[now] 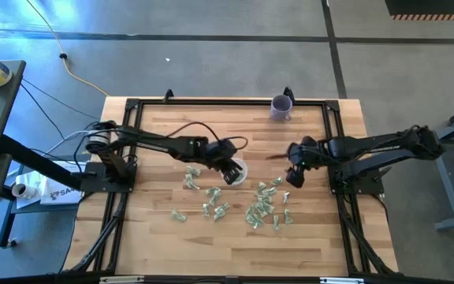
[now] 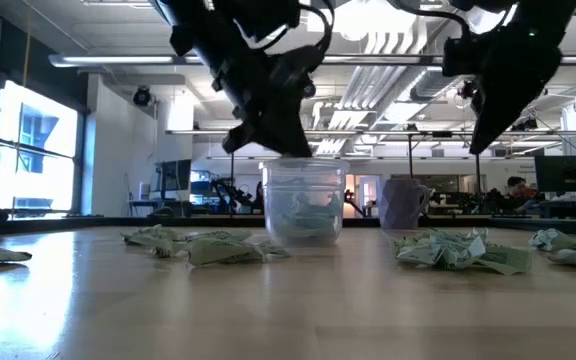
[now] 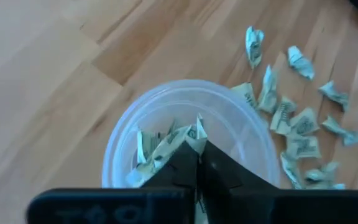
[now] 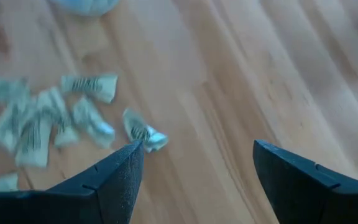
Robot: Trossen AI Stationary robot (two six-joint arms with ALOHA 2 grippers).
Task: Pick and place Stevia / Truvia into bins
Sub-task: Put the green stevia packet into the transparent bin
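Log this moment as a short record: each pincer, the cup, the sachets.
left pincer: over the clear cup, shut on a sachet
right pincer: open, above the table, beside the loose sachets
cup contents: several sachets already inside
loose sachets: scattered on the wood on both sides of the cup
other item: a purple cup at the table's far edge
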